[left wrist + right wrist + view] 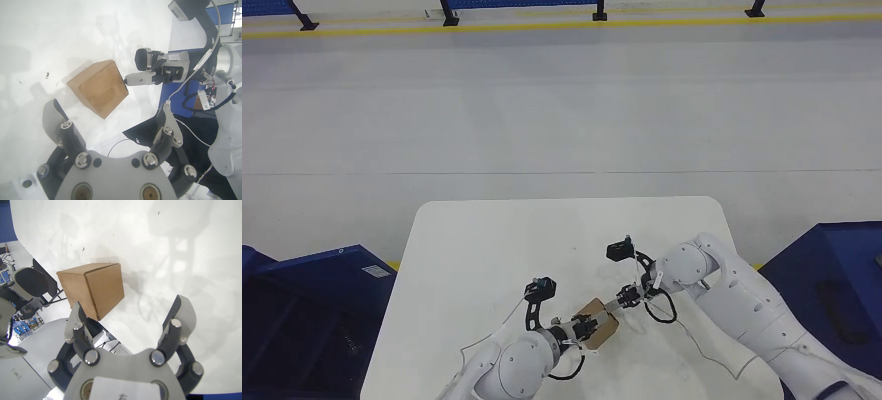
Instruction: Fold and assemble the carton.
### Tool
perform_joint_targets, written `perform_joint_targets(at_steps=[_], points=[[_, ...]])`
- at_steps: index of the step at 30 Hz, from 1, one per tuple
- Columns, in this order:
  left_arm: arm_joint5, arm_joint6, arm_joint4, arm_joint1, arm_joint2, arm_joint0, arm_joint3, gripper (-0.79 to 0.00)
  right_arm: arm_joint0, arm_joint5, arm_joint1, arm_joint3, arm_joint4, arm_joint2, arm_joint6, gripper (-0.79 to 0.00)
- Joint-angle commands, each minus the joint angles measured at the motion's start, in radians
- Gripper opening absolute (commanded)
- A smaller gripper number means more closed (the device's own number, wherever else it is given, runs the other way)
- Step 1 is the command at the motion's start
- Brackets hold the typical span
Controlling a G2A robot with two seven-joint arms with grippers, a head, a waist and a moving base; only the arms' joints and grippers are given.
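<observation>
Carton (pixel 597 325) sits on the bench (pixel 492 260), toward the near edge and a little right of centre, already stood up into a box with its walls square. In the left wrist view the carton (pixel 100 91) turns one face to the camera with a flap laid flat across it, square-cornered in outline; whether that flap is tucked in cannot be told. Left gripper (pixel 580 328) hangs at the carton's near-left side and right gripper (pixel 627 297) at its far-right side, so the box is flanked from opposite sides. My reading is that one arm can brace while the other presses a panel home. Left gripper (pixel 109 108): jaws wide apart, holding nothing. The carton lies just beyond the finger ends, in line with the gap but not inside it. Right gripper (pixel 134 71), seen from the same wrist: jaws apart, one fingertip (pixel 128 80) set against the carton's right edge and seemingly touching, the other finger standing off the board. In the right wrist view the right gripper (pixel 128 303) is likewise open. There the carton (pixel 92 289) sits ahead of one finger rather than centred in the gap, and most of the opening faces bare bench. Judgement: nothing is clamped, contact is a one-finger nudge at most, and the fold looks nearly finished.
</observation>
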Motion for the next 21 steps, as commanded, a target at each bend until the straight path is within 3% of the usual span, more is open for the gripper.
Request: perform_joint_targets(at_steps=[1,4,6,10,13,17,21], points=[[0.000,0.000,0.000,0.000,0.000,0.000,0.000,0.000,0.000,0.000,0.000,0.000,0.000,0.000,0.000,0.000],[-0.010,0.014,0.000,0.000,-0.004,-0.002,-0.009,0.000,0.000,0.000,0.000,0.000,0.000,0.000,0.000,0.000],[-0.075,0.087,-0.007,0.000,-0.025,0.014,-0.053,0.000,0.000,0.000,0.000,0.000,0.000,0.000,0.000,0.000],[-0.339,0.117,0.179,0.030,-0.022,0.077,-0.119,0.000,-0.029,0.057,0.004,0.039,0.224,0.101,-0.066,0.000],[-0.607,0.194,0.298,0.056,-0.044,0.145,-0.143,0.000,-0.060,0.076,0.014,0.065,0.383,0.174,-0.043,0.000],[-0.874,0.361,0.510,0.089,-0.113,0.202,-0.069,0.000,-0.092,0.130,0.018,0.115,0.563,0.216,0.042,0.000],[-1.022,0.504,0.703,0.107,-0.142,0.203,0.033,0.000,-0.091,0.166,0.001,0.189,0.706,0.205,0.067,0.000]])
